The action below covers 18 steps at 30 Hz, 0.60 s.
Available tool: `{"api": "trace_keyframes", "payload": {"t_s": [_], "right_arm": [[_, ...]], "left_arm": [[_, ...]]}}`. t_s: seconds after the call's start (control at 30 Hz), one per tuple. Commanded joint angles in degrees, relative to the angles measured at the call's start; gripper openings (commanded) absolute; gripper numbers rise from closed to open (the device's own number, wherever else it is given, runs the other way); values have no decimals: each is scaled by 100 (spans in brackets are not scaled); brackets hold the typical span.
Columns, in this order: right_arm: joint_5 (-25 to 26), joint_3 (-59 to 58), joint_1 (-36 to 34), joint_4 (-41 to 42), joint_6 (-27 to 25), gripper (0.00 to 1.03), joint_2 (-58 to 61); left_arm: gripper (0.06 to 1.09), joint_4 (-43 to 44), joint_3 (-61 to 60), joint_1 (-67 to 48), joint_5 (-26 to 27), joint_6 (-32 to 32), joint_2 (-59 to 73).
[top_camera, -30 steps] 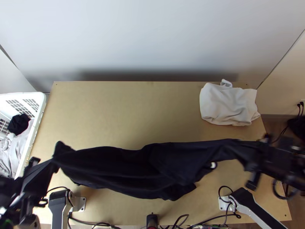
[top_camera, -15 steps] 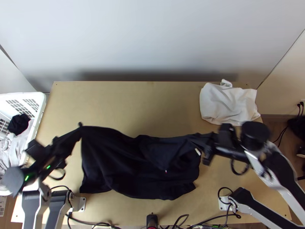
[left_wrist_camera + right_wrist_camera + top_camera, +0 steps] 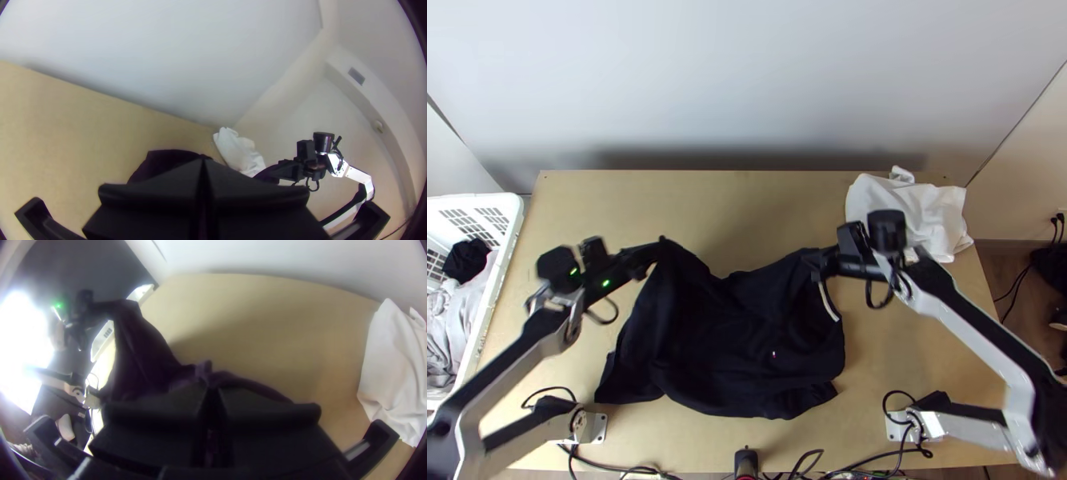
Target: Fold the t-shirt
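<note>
Though partly on tbl (image 3: 691, 200), blk tee (image 3: 747, 344) betw. L pincer (image 3: 657, 246) & R pincer (image 3: 818, 260), tight in both.

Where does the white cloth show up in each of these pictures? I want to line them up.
Top view: the white cloth lies near the table's far right corner.
Left wrist view: the cloth is beyond the shirt, near the wall.
Right wrist view: the cloth is across bare table from the shirt.
Shared landmark: the dark shirt.
</note>
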Motion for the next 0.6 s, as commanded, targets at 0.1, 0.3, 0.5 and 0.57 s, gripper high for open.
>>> {"api": "trace_keyframes", "payload": {"t_s": [0.1, 0.3, 0.5, 0.57], "right_arm": [[17, 988, -689, 294, -106, 3, 2046], [123, 1630, -742, 232, -98, 3, 2723], [325, 2157, -724, 56, -98, 3, 3224], [395, 2368, -751, -40, -98, 3, 3399]], "left_arm": [[9, 168, 1235, -132, -368, 162, 2306], [9, 160, 1930, -141, -403, 100, 3070], [9, 160, 2448, -211, -474, -23, 3598], [9, 151, 2606, -176, -474, -23, 3738]]}}
